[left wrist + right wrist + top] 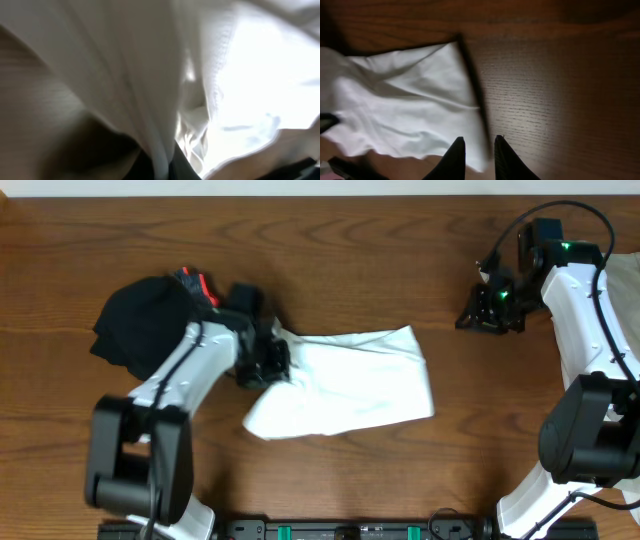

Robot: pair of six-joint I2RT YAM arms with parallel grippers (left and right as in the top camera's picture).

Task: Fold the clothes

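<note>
L gripper (268,362) clamped on edge of white T-shirt (345,385) — I can't see its fingers, wrist cam all blurry cloth. R gripper (477,142) barely apart, empty. Shirt rumpled, half-folded.

left arm (195,375): white shells, black round joints | left hand (262,362): black | right arm (580,315): white shells, black joints, thin black cable (555,206), small green light (567,248) | right hand (477,142): two dark, tapered fingers (454,160)

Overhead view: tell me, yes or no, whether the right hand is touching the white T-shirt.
No. The right hand is off to the right, with a stretch of bare table between it and the white T-shirt.
</note>
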